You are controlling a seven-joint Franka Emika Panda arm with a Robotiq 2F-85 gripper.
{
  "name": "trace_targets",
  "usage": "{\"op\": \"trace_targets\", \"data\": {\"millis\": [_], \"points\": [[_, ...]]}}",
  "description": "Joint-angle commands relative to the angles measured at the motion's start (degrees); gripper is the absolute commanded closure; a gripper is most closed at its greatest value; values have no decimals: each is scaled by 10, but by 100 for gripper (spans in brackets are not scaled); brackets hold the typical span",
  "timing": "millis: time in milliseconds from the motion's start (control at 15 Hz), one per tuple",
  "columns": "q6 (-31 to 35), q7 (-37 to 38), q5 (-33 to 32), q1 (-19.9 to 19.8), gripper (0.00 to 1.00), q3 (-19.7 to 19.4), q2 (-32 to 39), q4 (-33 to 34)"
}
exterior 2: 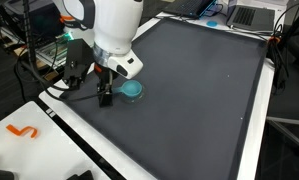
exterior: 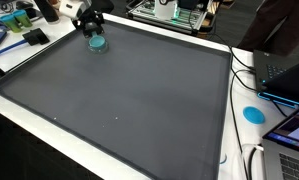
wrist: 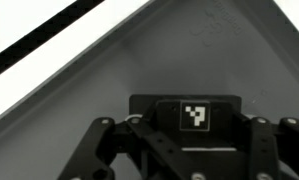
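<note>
My gripper (exterior 2: 107, 95) hangs low over a corner of the dark grey mat (exterior 2: 199, 100), its black fingers reaching down to the mat surface. A small round teal scoop (exterior 2: 133, 90) is held between the fingers by its black handle block. In an exterior view the gripper (exterior: 92, 28) stands just behind the teal scoop's bowl. The wrist view shows the mat corner, the white table edge and the scoop's black handle block with a square black-and-white marker (wrist: 196, 116) and the gripper's linkages. The fingertips are out of frame there, and the scoop's bowl is hidden.
The mat (exterior: 129, 95) covers a white table (exterior 2: 49, 135). A blue disc (exterior: 253, 114), cables and laptops (exterior: 289, 75) lie along one side. Cluttered equipment (exterior: 179, 12) stands behind the far edge. An orange squiggle (exterior 2: 24, 131) lies on a separate white table.
</note>
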Motion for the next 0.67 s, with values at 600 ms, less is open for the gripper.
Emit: {"op": "trace_targets", "data": {"millis": [600], "points": [[-43, -5, 16, -10, 72, 10, -5, 7]]}}
